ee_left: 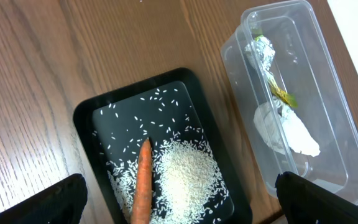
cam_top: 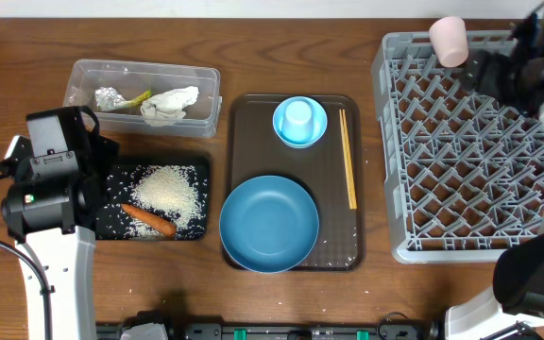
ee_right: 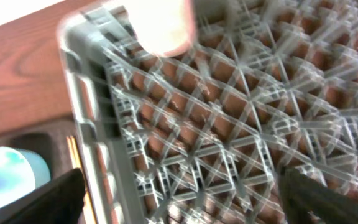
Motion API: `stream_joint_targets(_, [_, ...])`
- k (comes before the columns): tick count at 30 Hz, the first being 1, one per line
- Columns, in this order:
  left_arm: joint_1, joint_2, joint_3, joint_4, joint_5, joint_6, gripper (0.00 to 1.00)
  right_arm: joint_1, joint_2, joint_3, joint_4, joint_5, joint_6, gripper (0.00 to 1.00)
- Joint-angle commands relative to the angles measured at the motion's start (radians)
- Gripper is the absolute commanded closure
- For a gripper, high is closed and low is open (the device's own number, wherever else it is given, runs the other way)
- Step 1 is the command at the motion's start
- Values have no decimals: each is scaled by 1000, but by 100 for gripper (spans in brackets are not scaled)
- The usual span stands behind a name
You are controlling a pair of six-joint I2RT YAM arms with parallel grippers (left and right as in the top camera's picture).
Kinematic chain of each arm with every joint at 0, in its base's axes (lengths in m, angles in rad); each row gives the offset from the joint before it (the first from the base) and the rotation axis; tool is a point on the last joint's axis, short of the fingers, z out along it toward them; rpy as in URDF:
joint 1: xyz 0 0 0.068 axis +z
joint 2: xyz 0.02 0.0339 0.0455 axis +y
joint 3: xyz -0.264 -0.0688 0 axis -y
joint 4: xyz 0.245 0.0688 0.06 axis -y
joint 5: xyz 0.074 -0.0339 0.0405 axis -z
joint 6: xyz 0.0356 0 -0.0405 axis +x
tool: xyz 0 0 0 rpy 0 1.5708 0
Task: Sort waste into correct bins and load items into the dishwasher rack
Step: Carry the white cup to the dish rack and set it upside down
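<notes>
Waste appears sorted by kind: the clear plastic rectangular tub [cam_top: 206, 94], far left, holds small foil ball [cam_top: 108, 96], yellow-green wrapper [cam_top: 138, 97] and crumpled white tissue [cam_top: 170, 105]; the shallow black rectangular tray [cam_top: 202, 203] nearer holds loose white rice [cam_top: 168, 187] and an orange carrot [cam_top: 149, 221]. The left gripper [ee_left: 182, 202] above that tray and right gripper [ee_right: 179, 196] above the large grey pegged dishwasher rack [cam_top: 390, 151] both gape wide, empty. A pale pink cup [cam_top: 449, 40] sits at the rack's far-left corner.

- Counter [cam_top: 281, 47]: brown wood, visible grain, satin sheen.
- Tub [cam_top: 212, 106]: clear, glossy plastic.
- Foil ball [cam_top: 109, 96]: crinkled, shiny metal.
- Tissue [cam_top: 170, 104]: soft, crumpled paper.
- Rack [cam_top: 392, 217]: matt grey plastic.
- Plate [cam_top: 269, 224]: smooth, faintly glossy blue.
- Chopsticks [cam_top: 348, 161]: pale bare wood.
</notes>
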Motion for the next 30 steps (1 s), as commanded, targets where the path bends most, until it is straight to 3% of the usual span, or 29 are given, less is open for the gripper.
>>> stream_joint_targets(1, [4, 0, 2, -6, -24, 2, 1, 50, 31, 1, 71, 117, 21, 1])
stream_joint_targets(4, [4, 0, 2, -6, -24, 2, 1, 64, 90, 1, 184, 194, 24, 1])
stream_joint_targets(16, [4, 0, 2, -6, -24, 2, 1, 53, 342, 1, 546, 150, 23, 1])
stream_joint_targets(24, [4, 0, 2, -6, -24, 2, 1, 53, 371, 1, 652, 85, 23, 2])
stream_joint_targets(30, [4, 0, 2, -6, -24, 2, 1, 53, 371, 1, 638, 60, 23, 6])
